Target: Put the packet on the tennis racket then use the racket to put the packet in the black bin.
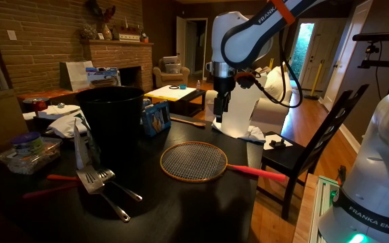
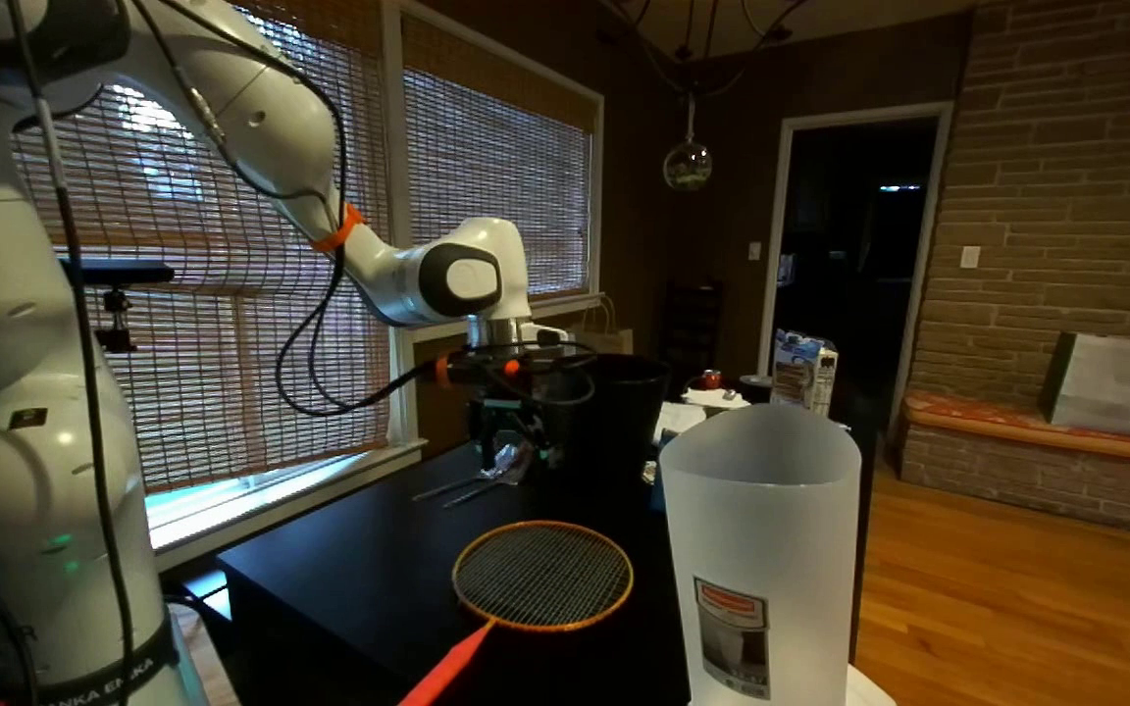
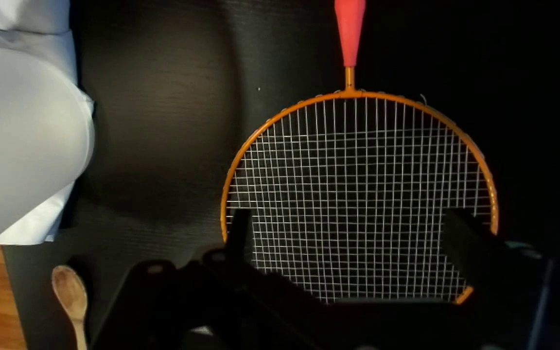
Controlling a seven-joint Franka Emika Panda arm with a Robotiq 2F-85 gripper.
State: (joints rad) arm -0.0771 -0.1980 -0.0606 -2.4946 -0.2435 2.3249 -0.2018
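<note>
The tennis racket (image 1: 193, 162) lies flat on the dark table, its red handle reaching past the edge in an exterior view. Its orange-rimmed head (image 3: 358, 160) fills the middle of the wrist view. Tall and matte, the black bin (image 1: 111, 118) stands on the table beyond the head. A white and green pouch (image 1: 80, 148) stands upright beside the bin and a blue box-like pack (image 1: 156, 118) on its far side; which one is the packet I cannot tell. My gripper (image 3: 350, 212) hangs above the table, apart from the racket, its fingers (image 3: 241, 233) spread wide with nothing between them.
A tall whitish translucent bin (image 2: 766, 549) stands on a white cloth at the table edge, close to the racket head. Metal spatulas (image 1: 91, 180) lie before the black bin. A wooden spoon (image 3: 70, 294) and a clear plastic box (image 1: 29, 158) also rest on the table.
</note>
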